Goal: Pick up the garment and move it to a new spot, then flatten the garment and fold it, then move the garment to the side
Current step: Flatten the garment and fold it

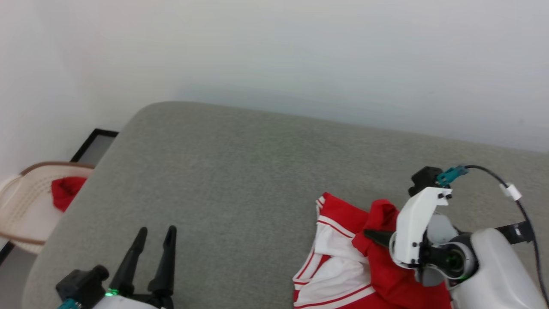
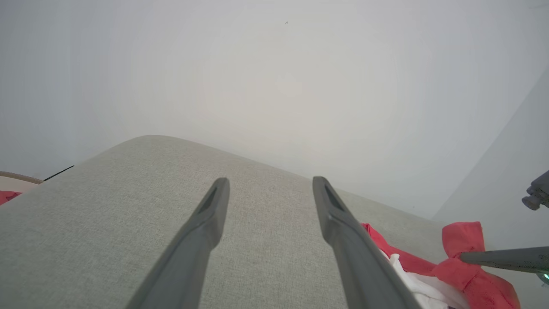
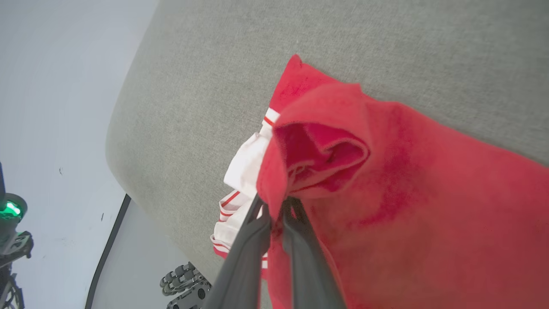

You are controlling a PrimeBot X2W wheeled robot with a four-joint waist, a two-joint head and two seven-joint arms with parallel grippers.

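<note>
I am pinching a red fold of the garment (image 1: 386,279) in my right pincer (image 3: 276,207), fingers nearly closed on the cloth, about to let it go at the right of the grey cushion's (image 1: 236,171) near edge. My left pincer (image 1: 155,235) is hovering wide and empty over the near left corner.

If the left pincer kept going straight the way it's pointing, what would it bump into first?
Probably the white wall. The open left pincer points across the bare grey cushion, with nothing in its path. If it tilts downward, it would brush the cushion first; depth is unclear.
</note>
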